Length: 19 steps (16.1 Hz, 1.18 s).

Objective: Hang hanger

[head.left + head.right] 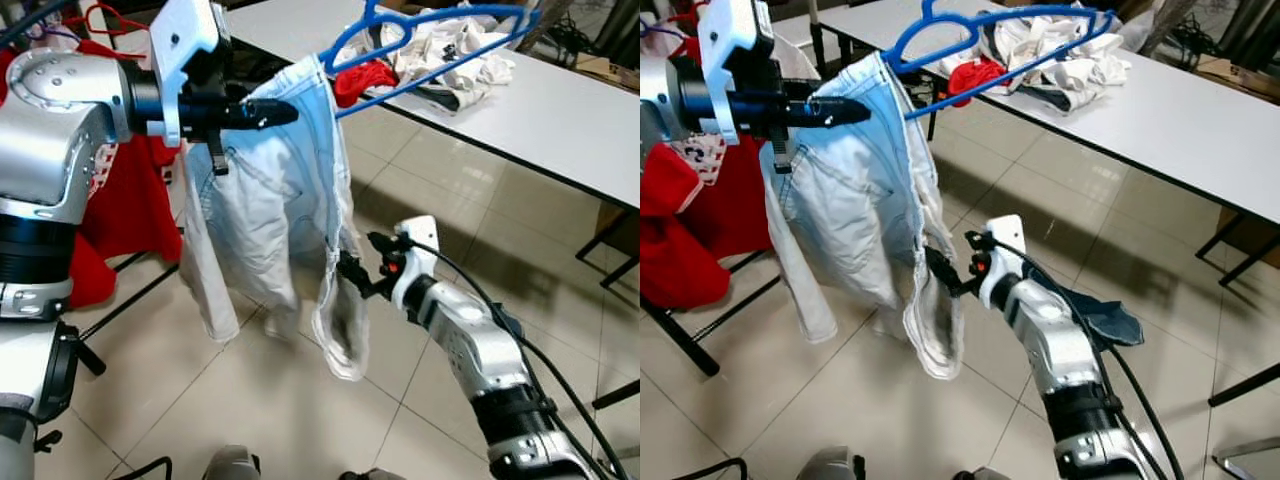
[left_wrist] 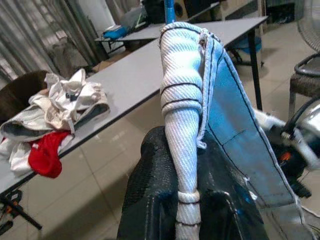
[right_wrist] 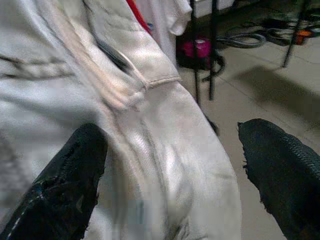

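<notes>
A blue plastic hanger is held high, its far end over the table. Pale blue jeans hang from its near end and droop toward the floor. My left gripper is shut on the jeans' waistband at the top, where the cloth meets the hanger; the rolled band lies across its black fingers. My right gripper is lower, at the loose, hanging part of the waistband, and open. The wrist view shows the pale cloth lying between its two spread fingers.
A long white table stands at the back right with a heap of clothes and a red cloth. Red garments hang on a rack at the left. A dark blue cloth lies on the tiled floor.
</notes>
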Available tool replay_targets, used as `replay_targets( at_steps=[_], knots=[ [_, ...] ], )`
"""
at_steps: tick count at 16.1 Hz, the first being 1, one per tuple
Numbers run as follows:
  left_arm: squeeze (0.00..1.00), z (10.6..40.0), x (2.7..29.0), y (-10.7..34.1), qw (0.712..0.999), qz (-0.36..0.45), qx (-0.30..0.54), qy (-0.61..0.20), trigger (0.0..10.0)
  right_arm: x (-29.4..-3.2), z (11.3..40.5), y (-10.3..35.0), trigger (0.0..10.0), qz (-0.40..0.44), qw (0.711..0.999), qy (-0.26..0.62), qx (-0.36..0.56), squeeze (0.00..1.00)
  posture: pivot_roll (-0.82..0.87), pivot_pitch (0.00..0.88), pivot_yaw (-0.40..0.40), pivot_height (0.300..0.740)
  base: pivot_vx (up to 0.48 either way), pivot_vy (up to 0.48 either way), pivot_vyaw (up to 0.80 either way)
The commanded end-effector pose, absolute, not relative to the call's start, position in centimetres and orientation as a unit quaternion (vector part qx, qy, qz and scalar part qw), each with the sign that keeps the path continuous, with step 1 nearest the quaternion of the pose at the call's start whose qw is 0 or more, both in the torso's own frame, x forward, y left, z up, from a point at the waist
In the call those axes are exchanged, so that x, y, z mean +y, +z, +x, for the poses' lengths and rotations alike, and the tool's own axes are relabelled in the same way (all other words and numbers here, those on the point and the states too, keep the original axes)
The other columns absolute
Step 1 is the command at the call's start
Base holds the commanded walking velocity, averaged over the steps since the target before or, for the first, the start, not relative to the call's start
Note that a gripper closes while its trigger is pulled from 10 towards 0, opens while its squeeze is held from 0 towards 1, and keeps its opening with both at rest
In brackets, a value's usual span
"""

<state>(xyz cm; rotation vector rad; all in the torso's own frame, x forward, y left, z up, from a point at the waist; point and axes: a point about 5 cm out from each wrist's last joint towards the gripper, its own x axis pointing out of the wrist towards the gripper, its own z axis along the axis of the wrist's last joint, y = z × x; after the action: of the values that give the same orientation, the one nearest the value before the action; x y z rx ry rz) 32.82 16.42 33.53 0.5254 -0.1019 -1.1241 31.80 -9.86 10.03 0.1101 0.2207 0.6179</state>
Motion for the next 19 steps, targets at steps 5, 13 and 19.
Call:
replay_targets(
  at_steps=[5, 13, 19],
  knots=[
    [0.00, 31.9, 16.6, 36.8, 0.824, 0.246, -0.108, -0.499, 0.0, -12.9, 31.9, 6.2, 0.0, -0.054, 0.954, 0.206, 0.211, 0.00, 0.20, 0.070, -0.119, 0.740, 0.000, 0.000, 0.00],
    [0.00, 32.0, 17.4, 36.6, 0.834, 0.248, -0.102, -0.483, 0.0, -16.0, 31.1, 4.2, 0.0, -0.040, 0.956, 0.161, 0.243, 0.00, 0.19, 0.062, -0.114, 0.740, 0.000, 0.000, 0.00],
    [0.00, 32.0, 17.6, 36.6, 0.835, 0.249, -0.101, -0.480, 0.0, -16.3, 31.2, 4.4, 0.0, -0.029, 0.959, 0.159, 0.235, 0.00, 0.19, 0.060, -0.113, 0.740, 0.000, 0.000, 0.00]
  ],
)
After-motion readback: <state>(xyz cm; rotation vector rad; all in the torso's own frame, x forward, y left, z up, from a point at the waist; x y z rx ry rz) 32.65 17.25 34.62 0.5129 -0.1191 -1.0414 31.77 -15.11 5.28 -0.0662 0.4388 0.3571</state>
